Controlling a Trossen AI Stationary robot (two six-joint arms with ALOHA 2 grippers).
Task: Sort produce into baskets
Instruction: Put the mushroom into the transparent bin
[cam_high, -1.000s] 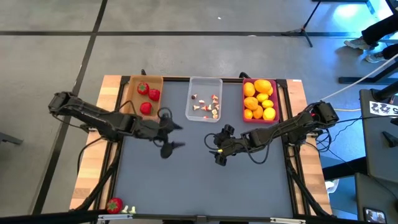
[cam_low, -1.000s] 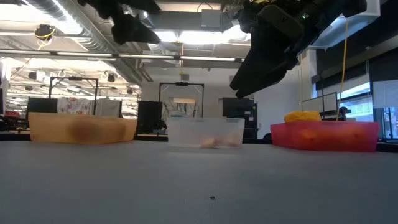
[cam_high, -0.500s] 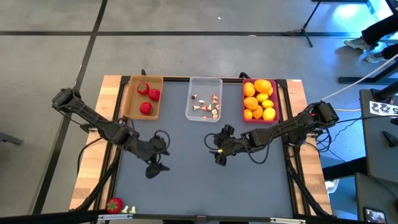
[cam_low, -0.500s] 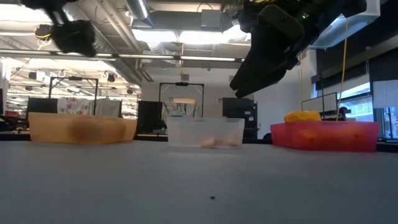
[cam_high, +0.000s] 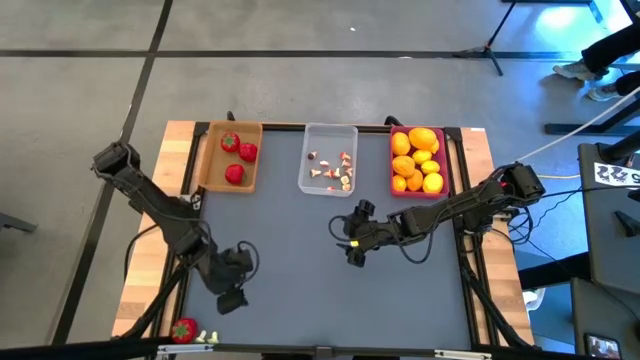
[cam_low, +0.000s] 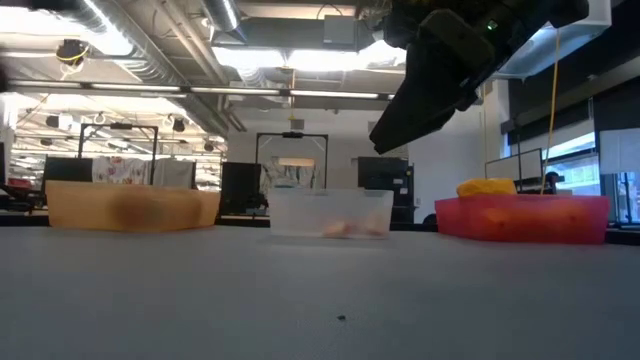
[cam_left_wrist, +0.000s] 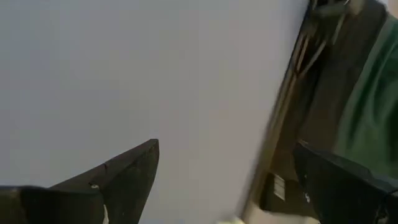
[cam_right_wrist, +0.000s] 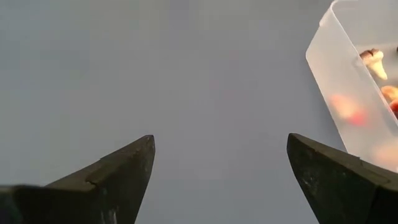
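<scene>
Nearest, at the table's 7 o'clock corner: one stray strawberry (cam_high: 184, 329) with two small pale pieces (cam_high: 207, 337) just beside it, all sitting on the near edge of the grey mat (cam_high: 330, 280).

Left gripper (cam_high: 232, 281) hangs just inboard of them, 1 o'clock from the berry, fingers spread wide, nothing held.

Right gripper (cam_high: 352, 238) waits mid-table, also wide open and empty, 6 o'clock of the clear tray (cam_high: 327, 190).

Far edge, 10 to 2 o'clock: tan tray (cam_high: 210, 160) with three strawberries, clear tray with mushroom bits, pink tray (cam_high: 392, 160) full of yellow and orange fruit.

Judgement: nearly done; those three strays are what's left.

Risks:
- berry sits close to the table edge, so a finger nudge on approach could roll it off
- the pale pieces are tiny, so wide jaws may close past them or flick them away
- left wrist view shows mostly bare mat and the edge; target barely in frame, so alignment may be off
</scene>
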